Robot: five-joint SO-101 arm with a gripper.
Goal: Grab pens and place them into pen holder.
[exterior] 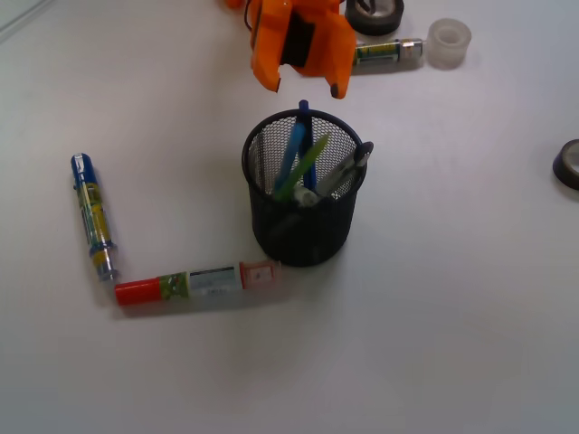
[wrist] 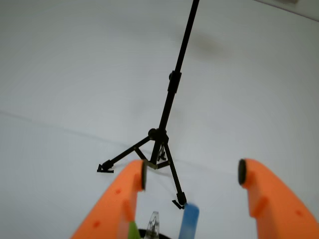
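Observation:
The black wire-mesh pen holder [exterior: 305, 231] stands upright at the table's middle. Several pens lean inside it: a light blue one [exterior: 291, 154], a lime green one [exterior: 305, 165], a dark navy one [exterior: 304, 112], a silver-grey one [exterior: 346, 168] against the right rim, and a white tip [exterior: 308, 195] low down. My orange gripper [exterior: 306, 89] hovers just above and behind the holder, open, with nothing between its fingers. In the wrist view the gripper [wrist: 193, 173] is spread wide, and the light blue pen [wrist: 189, 221], a clear pen tip [wrist: 153, 224] and the green pen [wrist: 132, 231] poke up below it.
A blue-capped marker [exterior: 92, 217] and a red-capped marker [exterior: 194, 283] lie left of the holder. Another marker [exterior: 387, 51], a black tape roll [exterior: 375, 14] and a whitish tape roll [exterior: 449, 42] sit at the back. A dark roll [exterior: 568, 163] is at the right edge. A black tripod [wrist: 162, 134] stands ahead.

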